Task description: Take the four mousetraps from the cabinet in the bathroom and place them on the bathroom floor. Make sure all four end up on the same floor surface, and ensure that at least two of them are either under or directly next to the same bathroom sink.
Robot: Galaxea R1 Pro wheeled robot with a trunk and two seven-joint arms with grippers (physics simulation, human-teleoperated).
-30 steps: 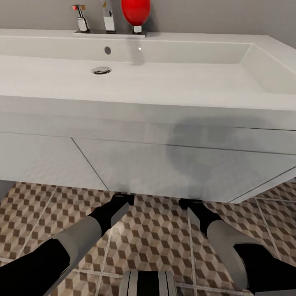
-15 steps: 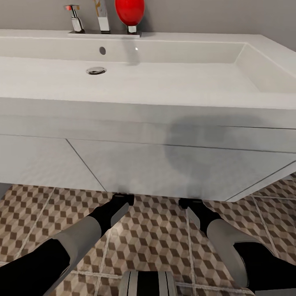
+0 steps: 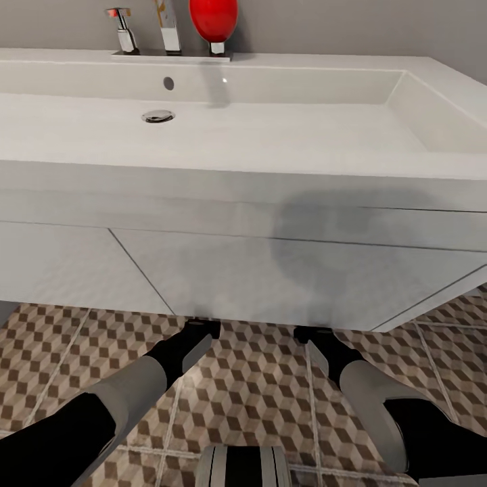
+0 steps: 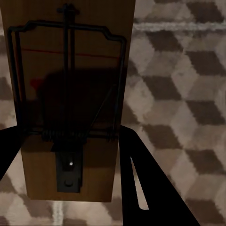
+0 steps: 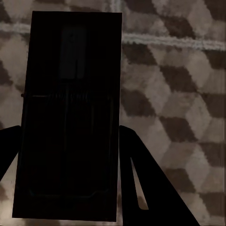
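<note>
Comparing the head view with half a second earlier, almost nothing is found to have shifted, after a slight swing of the camera before that; the base is judged to have settled before the sink (image 3: 223, 135). A mousetrap (image 4: 70, 99) is pinched between the jaws of the left gripper (image 4: 70, 155), and a second mousetrap (image 5: 70, 122), in shadow, is clamped by the right gripper (image 5: 68, 155). Both are held above the tiled floor (image 3: 257, 385), at the vanity's (image 3: 284, 270) lower edge. Lowering and release beside the sink are judged to be next.
</note>
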